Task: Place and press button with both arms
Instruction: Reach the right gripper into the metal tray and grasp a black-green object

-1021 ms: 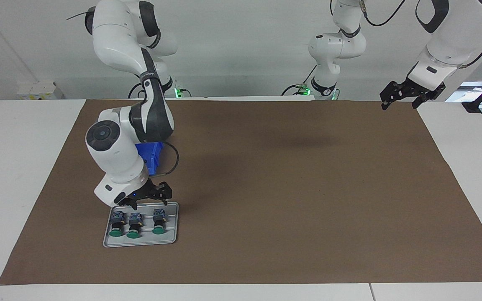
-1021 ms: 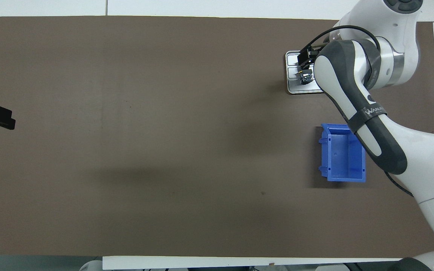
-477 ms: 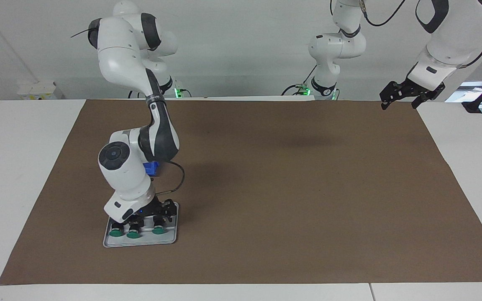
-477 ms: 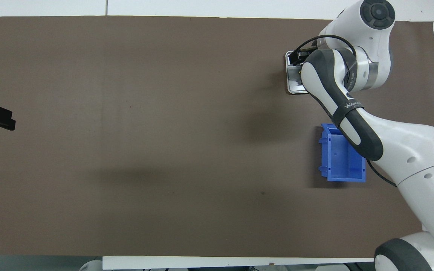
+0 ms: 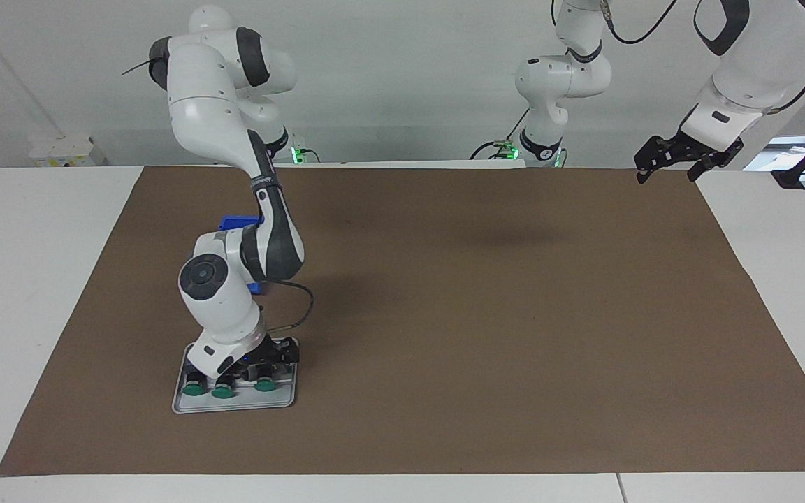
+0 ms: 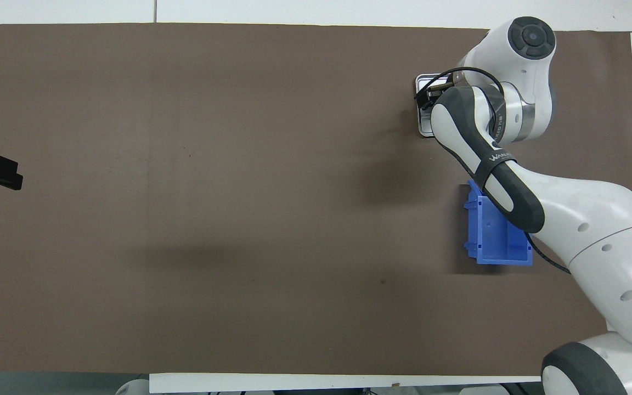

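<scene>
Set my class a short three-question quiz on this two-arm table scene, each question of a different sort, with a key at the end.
1. True or false: the left gripper is down among the buttons.
2. How many green button caps show on the grey tray?
3. Multiple choice: the blue bin stands (A) on the tray, (B) on the brown mat, nearer to the robots than the tray, (C) under the left gripper.

Key
1. False: it waits in the air at the left arm's end of the table; the right gripper is low over the tray.
2. Three.
3. B.
</scene>
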Robot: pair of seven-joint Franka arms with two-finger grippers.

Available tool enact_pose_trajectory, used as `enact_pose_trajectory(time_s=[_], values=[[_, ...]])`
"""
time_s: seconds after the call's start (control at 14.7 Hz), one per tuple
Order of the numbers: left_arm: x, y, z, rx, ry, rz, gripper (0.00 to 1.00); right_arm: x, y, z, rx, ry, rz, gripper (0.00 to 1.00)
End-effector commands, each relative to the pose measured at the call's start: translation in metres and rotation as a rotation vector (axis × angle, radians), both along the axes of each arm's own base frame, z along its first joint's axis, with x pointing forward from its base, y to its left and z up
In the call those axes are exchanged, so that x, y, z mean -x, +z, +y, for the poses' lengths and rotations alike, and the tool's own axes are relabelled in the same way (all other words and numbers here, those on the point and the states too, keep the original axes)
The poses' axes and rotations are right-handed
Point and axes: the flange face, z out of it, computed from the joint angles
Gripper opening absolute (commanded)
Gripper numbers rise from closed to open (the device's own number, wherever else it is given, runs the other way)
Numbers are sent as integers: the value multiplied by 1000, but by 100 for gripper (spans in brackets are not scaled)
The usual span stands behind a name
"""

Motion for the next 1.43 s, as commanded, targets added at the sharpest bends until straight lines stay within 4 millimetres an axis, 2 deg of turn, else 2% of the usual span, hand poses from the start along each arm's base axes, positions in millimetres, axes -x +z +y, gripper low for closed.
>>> enact_pose_trajectory(time_s=[0.0, 0.41, 0.54, 0.61, 0.75, 0.82, 0.89, 0.95, 1.09, 1.23, 1.36], values=[[10, 1, 0, -14, 3, 1, 100, 7, -6, -3, -14, 21, -2, 91], [9, 2, 0, -13, 4, -5, 100, 11, 5, -4, -8, 21, 48, 66], [9, 2, -1, -11, 4, -8, 100, 14, 3, -1, -7, 24, 56, 53], [9, 2, 0, -13, 3, -8, 100, 14, 4, -1, -7, 24, 57, 40], [8, 2, 0, -13, 4, -6, 100, 13, 6, -4, -4, 30, 67, 5], [9, 2, 0, -13, 4, -8, 100, 12, 11, -1, -5, 33, 61, 0], [8, 2, 0, -13, 4, -8, 100, 9, 22, 0, -5, 31, 55, 0], [8, 2, 0, -13, 4, -8, 100, 8, 39, 8, -6, 25, 73, 0], [8, 3, -1, -13, 6, -10, 100, 13, 68, 44, 9, -40, 134, 0], [9, 2, -2, -13, 3, -8, 100, 28, 88, 101, 31, -143, 173, 0], [9, 2, -2, -12, 1, -6, 100, 46, 99, 142, 47, -269, 192, 0]])
